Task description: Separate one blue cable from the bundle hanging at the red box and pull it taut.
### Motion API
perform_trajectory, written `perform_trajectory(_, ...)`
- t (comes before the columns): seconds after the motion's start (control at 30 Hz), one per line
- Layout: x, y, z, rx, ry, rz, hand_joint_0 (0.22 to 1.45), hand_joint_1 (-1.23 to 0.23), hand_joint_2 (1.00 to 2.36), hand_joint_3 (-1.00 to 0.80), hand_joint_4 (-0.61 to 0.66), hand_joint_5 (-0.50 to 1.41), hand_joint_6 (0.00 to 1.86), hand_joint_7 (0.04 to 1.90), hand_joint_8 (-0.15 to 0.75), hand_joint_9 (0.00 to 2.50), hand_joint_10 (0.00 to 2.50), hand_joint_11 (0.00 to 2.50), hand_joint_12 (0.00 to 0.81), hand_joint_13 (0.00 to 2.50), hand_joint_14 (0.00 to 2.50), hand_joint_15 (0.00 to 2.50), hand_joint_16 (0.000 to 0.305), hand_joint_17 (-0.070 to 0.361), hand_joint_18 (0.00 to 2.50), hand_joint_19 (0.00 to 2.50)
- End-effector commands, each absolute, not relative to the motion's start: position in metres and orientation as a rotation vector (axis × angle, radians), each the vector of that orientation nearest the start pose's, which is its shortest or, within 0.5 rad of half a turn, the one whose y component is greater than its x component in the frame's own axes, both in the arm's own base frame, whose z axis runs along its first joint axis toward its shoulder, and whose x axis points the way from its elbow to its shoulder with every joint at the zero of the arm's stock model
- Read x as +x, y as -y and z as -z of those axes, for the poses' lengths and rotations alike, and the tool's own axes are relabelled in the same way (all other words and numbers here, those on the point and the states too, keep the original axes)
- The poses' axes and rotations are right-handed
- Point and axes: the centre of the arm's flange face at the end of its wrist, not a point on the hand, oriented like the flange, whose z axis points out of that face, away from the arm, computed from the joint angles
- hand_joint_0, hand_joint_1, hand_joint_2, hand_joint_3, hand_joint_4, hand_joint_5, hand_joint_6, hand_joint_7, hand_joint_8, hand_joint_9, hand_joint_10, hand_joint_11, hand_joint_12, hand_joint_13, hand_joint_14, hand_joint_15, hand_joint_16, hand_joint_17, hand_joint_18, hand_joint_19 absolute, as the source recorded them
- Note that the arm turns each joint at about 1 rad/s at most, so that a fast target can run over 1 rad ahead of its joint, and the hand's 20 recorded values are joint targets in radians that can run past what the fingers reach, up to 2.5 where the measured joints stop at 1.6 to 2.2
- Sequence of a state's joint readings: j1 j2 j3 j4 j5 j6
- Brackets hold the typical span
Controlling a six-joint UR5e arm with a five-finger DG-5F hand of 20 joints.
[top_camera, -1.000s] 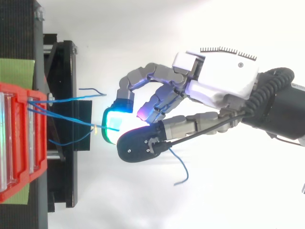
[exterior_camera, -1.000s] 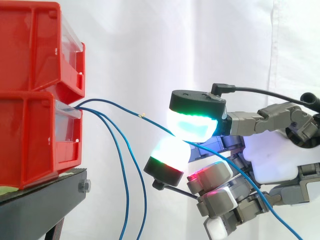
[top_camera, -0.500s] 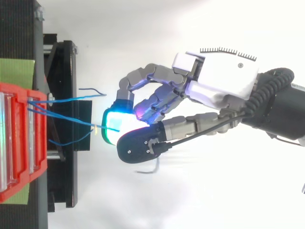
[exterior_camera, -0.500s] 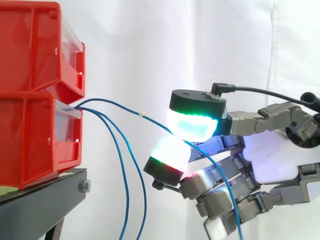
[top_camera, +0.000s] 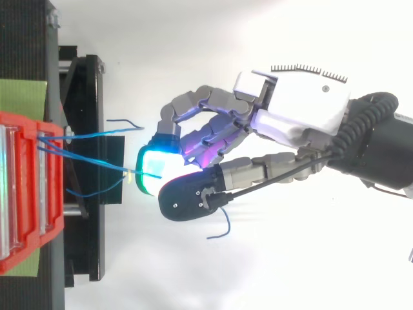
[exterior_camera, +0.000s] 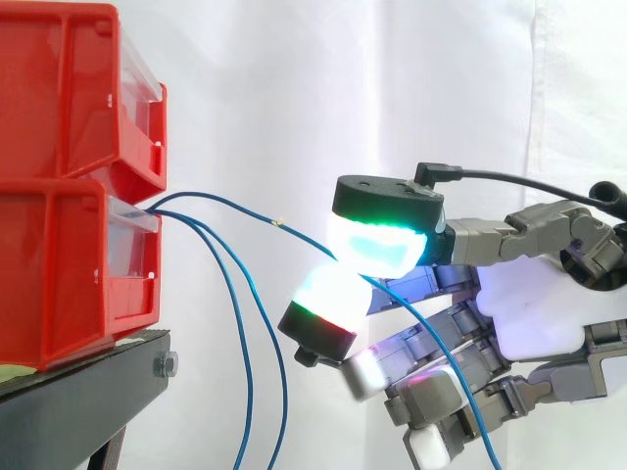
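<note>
Currently, side view, right half of frame: my hand (exterior_camera: 534, 299) comes in from the right edge, where the wrist is cut off. State: pinching. Two glowing pads (exterior_camera: 377, 247) are pressed toward each other near frame centre, one above and one below, and the blue cable (exterior_camera: 278, 225) goes in between them. The exact contact spot is lost in the glow. In the top view the dark back of the upper pad covers it. My other fingers are curled under the palm toward the lower right; I cannot make out anything in them.

Cable path: from the pinch it runs left and slightly up to the front of the lower red bin (exterior_camera: 59, 264), in a shallow arch rather than a straight line. On the near side of the pads it comes out again and drops across my curled fingers to the lower edge, where it is cut off. The top view shows a short free end (top_camera: 222, 227) curling just below the hand; whether it belongs to this cable I cannot tell.

Two loose blue cables (exterior_camera: 245, 392) hang from the same bin front down to the bottom edge, well apart from my hand. Where all three are fixed is hidden behind the bin's clear front.

Far left: the upper red bin (exterior_camera: 59, 88) sits on the lower one, both cut off by the left edge, on the black stand (exterior_camera: 78, 406). The white curtain (exterior_camera: 294, 88) hangs behind everything.
</note>
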State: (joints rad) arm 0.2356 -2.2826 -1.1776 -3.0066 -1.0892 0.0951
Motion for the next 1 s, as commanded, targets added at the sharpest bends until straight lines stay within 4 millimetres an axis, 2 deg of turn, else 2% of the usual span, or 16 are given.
perform_trajectory(0.0, 0.7406, 0.0074, -0.2471, 1.457, -1.116, -0.959, 0.69, -0.69, 1.02, -0.33, -0.02, -0.21, 0.89, 1.01, 0.313, 0.63, 0.02, 0.88, 0.341, 1.04, 0.01, 1.33, 0.045, 0.101, 0.81, 0.71)
perform_trajectory(0.07, 0.7409, 0.0073, -0.2478, 1.456, -1.115, -0.96, 0.69, -0.69, 1.02, -0.33, -0.02, -0.21, 0.89, 1.0, 0.313, 0.63, 0.02, 0.88, 0.336, 1.05, 0.01, 1.3, 0.046, 0.103, 0.82, 0.71)
perform_trajectory(0.13, 0.7407, 0.0074, -0.2477, 1.457, -1.116, -0.959, 0.69, -0.69, 1.02, -0.33, -0.01, -0.21, 0.89, 1.01, 0.312, 0.62, 0.02, 0.84, 0.349, 1.01, 0.02, 1.12, 0.046, 0.103, 0.83, 0.66)
perform_trajectory(0.2, 0.7406, 0.0063, -0.2471, 1.456, -1.118, -0.96, 0.69, -0.69, 1.02, -0.33, 0.0, -0.21, 0.89, 1.01, 0.304, 0.58, 0.02, 0.64, 0.322, 0.85, 0.02, 0.49, 0.045, 0.101, 0.8, 0.49)
perform_trajectory(0.27, 0.7406, 0.0074, -0.2471, 1.457, -1.116, -0.959, 0.69, -0.69, 1.02, -0.33, 0.02, -0.21, 0.89, 1.0, 0.306, 0.58, 0.02, 0.61, 0.314, 0.83, 0.01, 0.3, 0.042, 0.096, 0.79, 0.44)
perform_trajectory(0.37, 0.7405, 0.0076, -0.2471, 1.457, -1.115, -0.958, 0.69, -0.69, 1.02, -0.33, 0.03, -0.21, 0.89, 1.01, 0.309, 0.59, 0.02, 0.62, 0.311, 0.81, 0.01, 0.21, 0.041, 0.092, 0.79, 0.41)
perform_trajectory(0.43, 0.7404, 0.0075, -0.247, 1.458, -1.118, -0.958, 0.69, -0.69, 1.02, -0.33, 0.04, -0.21, 0.89, 1.01, 0.308, 0.6, 0.02, 0.63, 0.305, 0.82, 0.01, 0.27, 0.04, 0.09, 0.78, 0.42)
perform_trajectory(0.67, 0.7405, 0.0064, -0.2459, 1.458, -1.119, -0.957, 0.69, -0.68, 1.02, -0.34, 0.05, -0.21, 0.89, 1.01, 0.308, 0.66, 0.02, 0.81, 0.33, 1.13, 0.02, 1.17, 0.041, 0.093, 0.74, 0.58)
perform_trajectory(0.87, 0.7404, 0.0076, -0.247, 1.458, -1.116, -0.957, 0.69, -0.67, 1.01, -0.35, 0.04, -0.21, 0.89, 1.0, 0.304, 0.67, 0.02, 0.82, 0.318, 1.25, 0.0, 1.5, 0.044, 0.1, 0.78, 0.68)
perform_trajectory(0.97, 0.7403, 0.0078, -0.247, 1.458, -1.115, -0.955, 0.69, -0.67, 1.01, -0.35, 0.05, -0.21, 0.89, 1.0, 0.305, 0.67, 0.02, 0.84, 0.315, 1.23, 0.15, 1.53, 0.045, 0.101, 0.79, 0.71)
